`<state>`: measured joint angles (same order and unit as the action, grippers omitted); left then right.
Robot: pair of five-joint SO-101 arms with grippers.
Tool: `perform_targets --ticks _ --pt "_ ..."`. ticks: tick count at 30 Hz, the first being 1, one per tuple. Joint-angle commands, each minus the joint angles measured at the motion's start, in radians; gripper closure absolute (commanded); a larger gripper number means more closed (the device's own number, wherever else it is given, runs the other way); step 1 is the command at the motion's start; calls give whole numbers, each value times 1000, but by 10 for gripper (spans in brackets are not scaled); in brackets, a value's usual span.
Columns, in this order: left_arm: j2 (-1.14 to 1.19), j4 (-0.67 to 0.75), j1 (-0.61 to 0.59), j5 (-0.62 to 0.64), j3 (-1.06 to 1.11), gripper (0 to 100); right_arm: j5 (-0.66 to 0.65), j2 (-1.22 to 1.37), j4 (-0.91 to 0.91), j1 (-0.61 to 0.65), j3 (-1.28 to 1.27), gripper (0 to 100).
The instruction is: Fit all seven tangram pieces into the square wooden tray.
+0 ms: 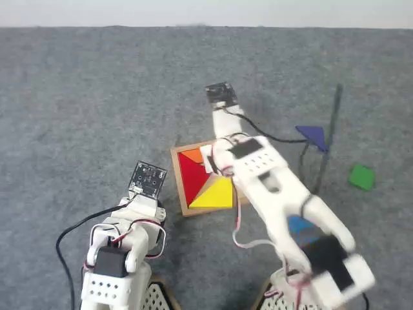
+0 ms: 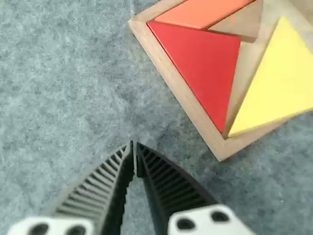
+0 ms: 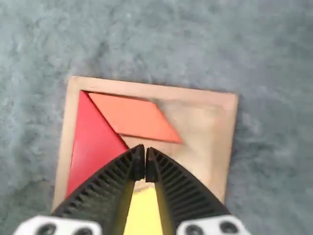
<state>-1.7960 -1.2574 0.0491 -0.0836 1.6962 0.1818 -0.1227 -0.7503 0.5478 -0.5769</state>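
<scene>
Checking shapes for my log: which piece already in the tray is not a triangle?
The orange piece, a parallelogram; the red piece and the yellow piece are both triangles.

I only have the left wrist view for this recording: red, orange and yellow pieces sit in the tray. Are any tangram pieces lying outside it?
Observer: Yes. The high view shows a blue triangle and a green square on the grey mat, apart from the tray, on the right arm's side.
Reviewer: Where is the right gripper?
Observer: The right gripper is above the tray, shut and empty, with its tips over the gap between the orange piece and the yellow piece.
Reviewer: Is the rest of the tray filled?
Observer: No. The right wrist view shows bare wood beside the orange piece.
</scene>
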Motion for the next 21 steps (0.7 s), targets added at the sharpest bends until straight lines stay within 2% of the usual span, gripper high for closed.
perform_targets --ticks 1,5,10,14,21 --pt "-21 -5 -5 5 -12 987 -8 -263 -4 -73 -170 992" --pt "-21 -5 -5 5 -12 987 -11 -298 28 -93 -322 992" --pt "-21 -5 -5 5 -12 987 -11 -240 13 -79 -338 988" --pt "-21 -5 -5 5 -12 987 -11 -274 -1 -13 -338 974" --pt "-21 -5 -5 5 -12 987 -12 -372 -62 124 -405 853"
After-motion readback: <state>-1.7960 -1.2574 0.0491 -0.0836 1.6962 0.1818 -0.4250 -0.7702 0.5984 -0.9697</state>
